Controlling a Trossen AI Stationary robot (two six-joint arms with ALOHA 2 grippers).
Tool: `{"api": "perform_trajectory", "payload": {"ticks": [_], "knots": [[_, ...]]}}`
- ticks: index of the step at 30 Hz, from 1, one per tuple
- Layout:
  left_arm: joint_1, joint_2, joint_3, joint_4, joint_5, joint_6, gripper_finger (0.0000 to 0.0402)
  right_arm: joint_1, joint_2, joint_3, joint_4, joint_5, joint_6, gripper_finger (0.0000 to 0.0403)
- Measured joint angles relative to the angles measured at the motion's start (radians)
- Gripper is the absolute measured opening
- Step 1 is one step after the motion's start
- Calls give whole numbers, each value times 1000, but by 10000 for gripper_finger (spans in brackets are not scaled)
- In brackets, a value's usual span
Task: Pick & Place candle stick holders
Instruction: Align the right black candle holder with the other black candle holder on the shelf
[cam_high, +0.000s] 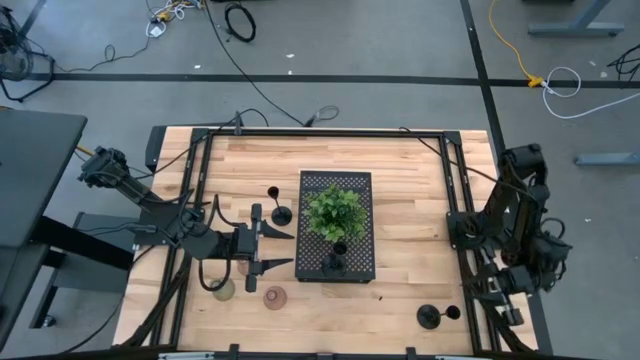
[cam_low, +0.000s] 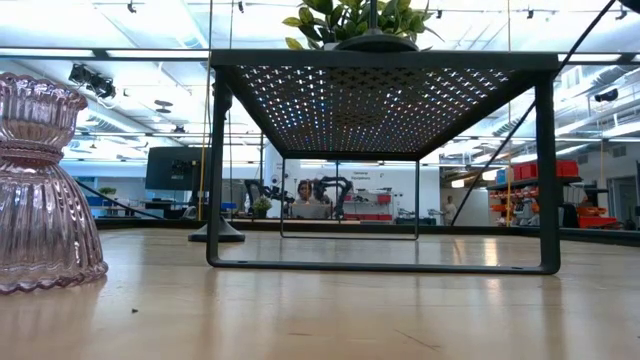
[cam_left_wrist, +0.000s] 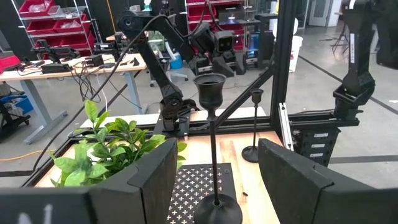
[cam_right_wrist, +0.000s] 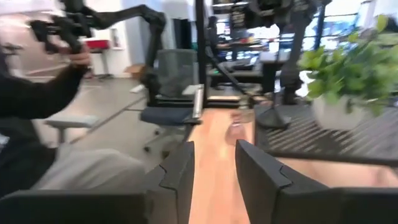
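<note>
Left gripper (cam_high: 272, 250), fingers apart, sits beside the tray (cam_high: 362, 180); only the low view shows the pink holder's (cam_low: 40, 190) ribbing. Right gripper (cam_right_wrist: 214, 171) fingers apart.

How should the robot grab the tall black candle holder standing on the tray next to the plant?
Probably by its thin stem, about halfway up. The holder stands upright on the tray, with a wide cup on top and a round base below, so the stem is the narrow part that open fingers fit around. The left end effector already faces it from the left side of the tray, so come level from there.
</note>
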Motion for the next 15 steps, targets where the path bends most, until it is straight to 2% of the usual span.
{"api": "perform_trajectory", "payload": {"ticks": [5,15], "knots": [[0,0,0,0,0,0,225,57,0,-52,-52,0,137,137],[0,0,0,1,-10,0,225,85,1,-169,-124,0,342,151]]}}
